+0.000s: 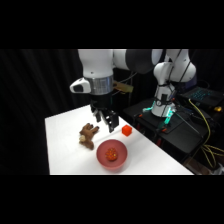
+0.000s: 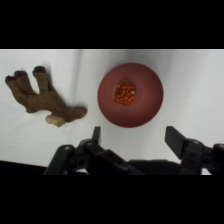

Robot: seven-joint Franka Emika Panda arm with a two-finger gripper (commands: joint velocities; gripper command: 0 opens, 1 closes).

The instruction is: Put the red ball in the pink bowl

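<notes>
The brown plush toy lies left on the bench; the red ball rests inside the pink bowl; the claw hangs above, wide and empty. Judged step: retreat; lift straight up, clear of rim and toy.

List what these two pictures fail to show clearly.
- Small red-orange ball in the salmon-pink bowl: its speckled surface is blurred in the wrist view, and it shows too small in the side view.
- Angular red-orange cube: outside the wrist view.
- Brown plush toy: its face is too blurred in both views.
- White arm: its middle is cut off by the side view's top edge.
</notes>
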